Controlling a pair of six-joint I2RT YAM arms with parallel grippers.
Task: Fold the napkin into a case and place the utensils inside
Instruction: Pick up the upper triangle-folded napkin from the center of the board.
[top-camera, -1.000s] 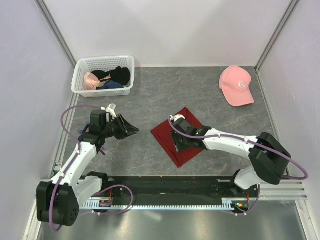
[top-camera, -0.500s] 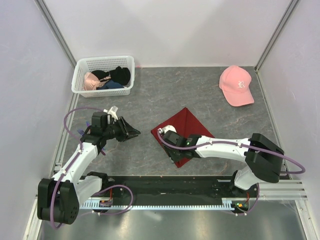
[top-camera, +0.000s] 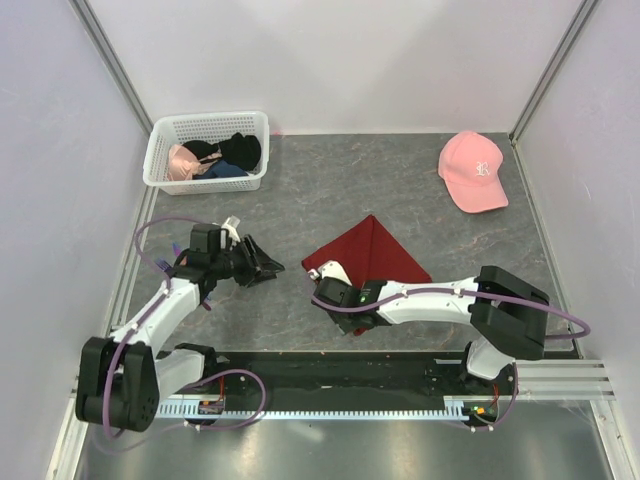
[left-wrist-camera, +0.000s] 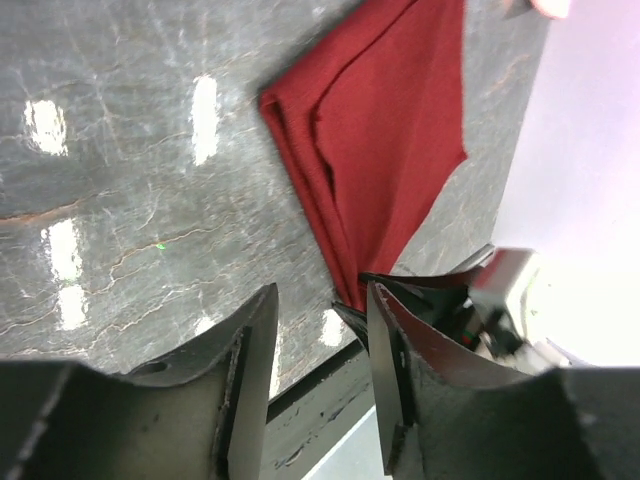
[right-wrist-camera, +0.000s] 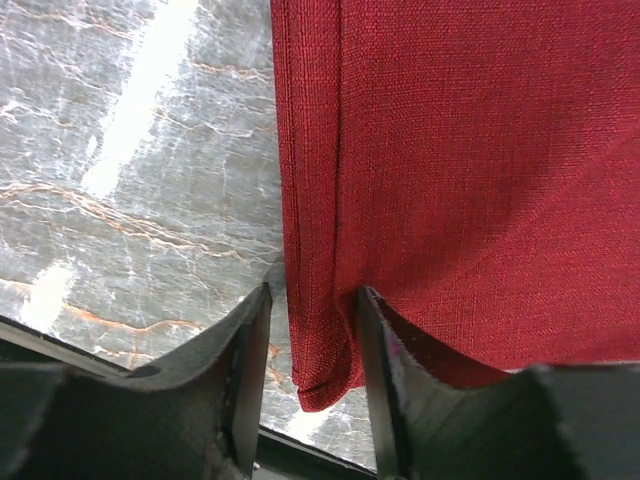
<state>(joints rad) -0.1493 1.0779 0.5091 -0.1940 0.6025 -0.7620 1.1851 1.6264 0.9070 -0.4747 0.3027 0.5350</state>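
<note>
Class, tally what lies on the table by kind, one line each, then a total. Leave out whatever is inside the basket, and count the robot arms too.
Dark red napkin: 1
Pink cap: 1
White basket: 1
Robot arms: 2 (left arm, right arm)
Utensils: a few, partly hidden by the left arm
Total: 5 plus the utensils

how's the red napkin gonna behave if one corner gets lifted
Likely floppy: the napkin lies flat in soft folded layers with creases, so it should drape and sag. Probably light, being thin woven cloth. The layers look loose along the folded edge, so they may slide apart or unfold on the smooth table.
</note>
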